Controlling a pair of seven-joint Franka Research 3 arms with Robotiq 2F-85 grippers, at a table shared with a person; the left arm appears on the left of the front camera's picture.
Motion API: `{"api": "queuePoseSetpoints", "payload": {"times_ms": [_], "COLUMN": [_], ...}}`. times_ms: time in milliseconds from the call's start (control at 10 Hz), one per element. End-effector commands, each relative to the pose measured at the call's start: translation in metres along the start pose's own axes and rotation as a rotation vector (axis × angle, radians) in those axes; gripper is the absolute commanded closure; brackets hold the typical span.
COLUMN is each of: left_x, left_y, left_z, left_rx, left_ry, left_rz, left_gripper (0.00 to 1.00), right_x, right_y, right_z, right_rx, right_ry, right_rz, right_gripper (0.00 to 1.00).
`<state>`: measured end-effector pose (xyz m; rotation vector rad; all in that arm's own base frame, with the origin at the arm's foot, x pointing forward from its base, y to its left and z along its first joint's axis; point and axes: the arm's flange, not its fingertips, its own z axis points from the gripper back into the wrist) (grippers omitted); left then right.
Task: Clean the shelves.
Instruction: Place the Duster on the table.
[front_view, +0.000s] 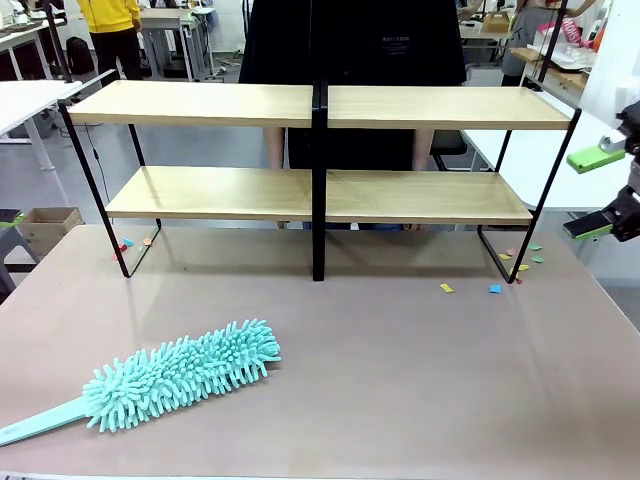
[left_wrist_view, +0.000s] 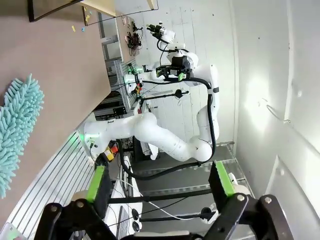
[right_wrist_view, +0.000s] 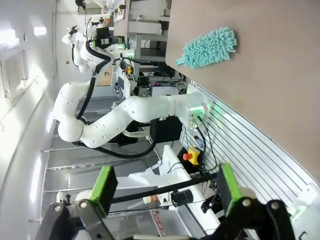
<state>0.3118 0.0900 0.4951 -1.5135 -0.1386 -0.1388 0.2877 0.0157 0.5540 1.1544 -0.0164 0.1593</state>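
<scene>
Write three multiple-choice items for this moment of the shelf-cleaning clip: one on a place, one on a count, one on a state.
1. Where does the teal duster lie?
A. on the top board
B. on the table, near left in the front view
C. in a person's hand

2. How many wood boards do the shelves carry?
A. two
B. four
C. six

3. How does the right hand stand?
A. open, holding nothing
B. shut on the duster
C. shut on a board

Key: 1 B, it rests on the brown tabletop before the rack. 2 B, two boards per tier. 3 A, its green pads stand apart with nothing between.

White arms, black green-padded pincer (left_wrist_view: 159, 185)
</scene>
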Motion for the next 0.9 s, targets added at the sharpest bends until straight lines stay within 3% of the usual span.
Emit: {"api": "queuePoseSetpoints", "payload": {"times_ms": [0, 800], "left_x": [-0.0024, -0.0024], "left_y": [-0.0009, -0.0009], "left_z": [0.002, 0.002], "left_rx": [0.009, 0.009], "left_ry": [0.017, 0.017], "left_rz": [-0.008, -0.008], "left_gripper": [0.0, 0.0], "right_x": [0.0029, 0.0029], "right_y": [0.0019, 0.0019], "right_z": [0.0026, 0.0026], "right_rx": [0.023, 0.023], "right_ry": [0.001, 0.001], "right_rz": [0.021, 0.021], "right_gripper": [0.0, 0.0]}}
